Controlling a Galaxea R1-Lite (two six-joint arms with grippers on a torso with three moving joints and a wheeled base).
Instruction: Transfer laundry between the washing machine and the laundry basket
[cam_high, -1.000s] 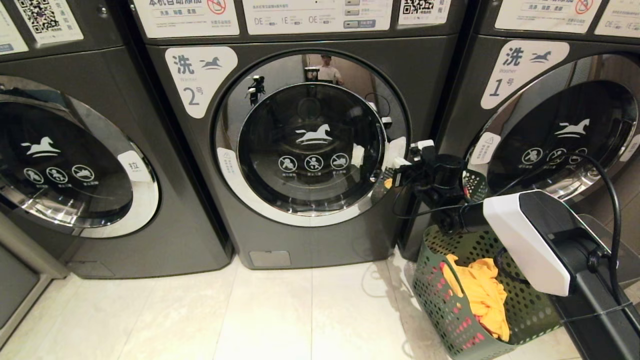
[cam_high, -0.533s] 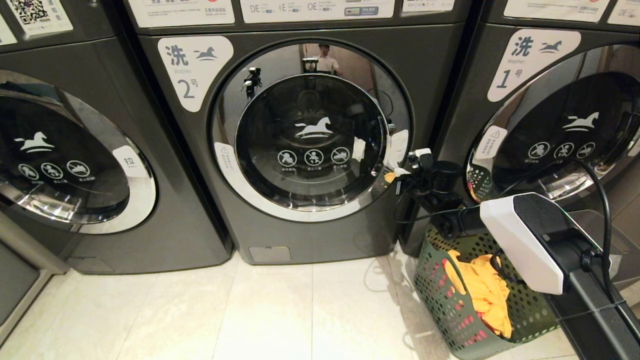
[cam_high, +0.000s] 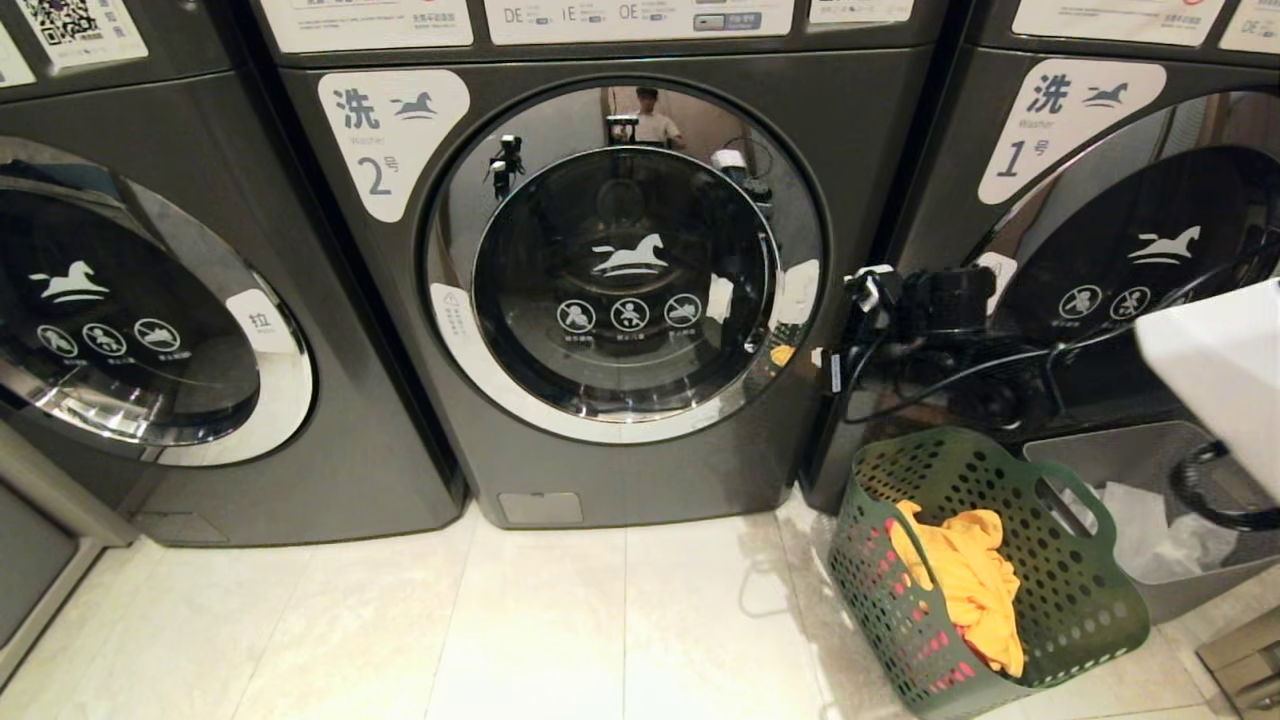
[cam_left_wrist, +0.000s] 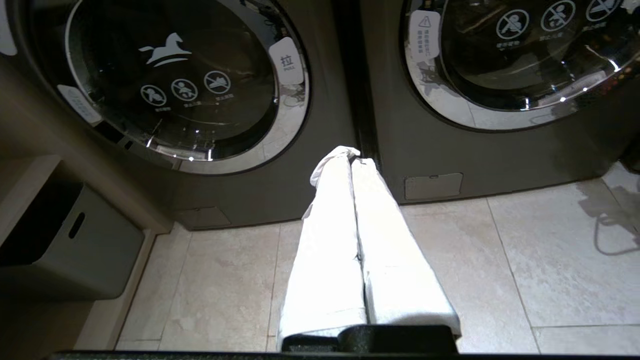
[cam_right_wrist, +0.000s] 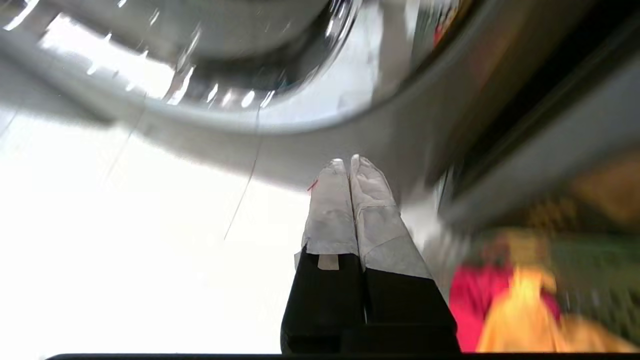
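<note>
Pale floor tiles (cam_high: 560, 620) run up to a row of dark grey front-loaders, and we face the washing machine (cam_high: 620, 270) labelled 2, its round chrome-rimmed door shut. To its right stands the machine marked 1 (cam_high: 1100, 200), and another like machine (cam_high: 150, 300) stands on the left.

We see the right arm stretched level across the front of machine 1, its white shell (cam_high: 1215, 370) at the right edge of the head view and its dark wrist and cables reaching leftward. The right gripper (cam_high: 868, 290) sits at the seam between the two machines, just beside the right rim of the door of machine 2; whether it touches the machine we cannot tell. Our right wrist view shows its fingers (cam_right_wrist: 332, 200) pressed together with nothing between them, pointing at the chrome rim.

The laundry basket (cam_high: 1080, 600) stands on the tiles below that arm, in front of machine 1, tilted. In it lie the yellow-orange garment (cam_high: 960, 580) and, under it, the red garment (cam_high: 925, 645), showing through the holes. A grey bin (cam_high: 1150, 470) holding a whitish plastic bag stands just behind the basket.

The left gripper (cam_left_wrist: 350, 155) is outside the head view; from its own wrist view it hangs above the floor, fingers clenched empty, aimed at the seam between two machines.
</note>
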